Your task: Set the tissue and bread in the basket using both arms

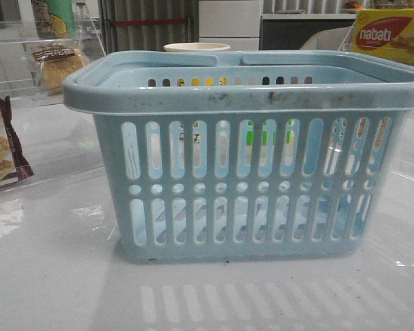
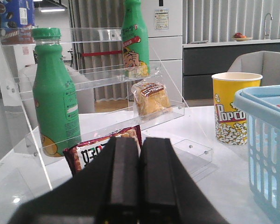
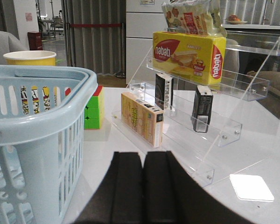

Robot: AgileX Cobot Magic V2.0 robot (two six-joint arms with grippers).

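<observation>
Basket (image 1: 248, 165) fills centre of front view, standing on white table (image 1: 55, 276). Bread (image 2: 150, 99) upright on lower tier of clear shelf (image 2: 98, 74), centre of left wrist view. Tissue (image 3: 202, 108), dark pack, upright on clear rack (image 3: 224, 128), centre right of right wrist view. Left gripper (image 2: 140, 179) jaws closed, empty. Right gripper (image 3: 143, 184) jaws closed, empty.

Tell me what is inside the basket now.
Through the slots of the basket nothing lies inside; only things behind it show through. The rim hides part of its floor. The bread sits on a clear shelf.
</observation>
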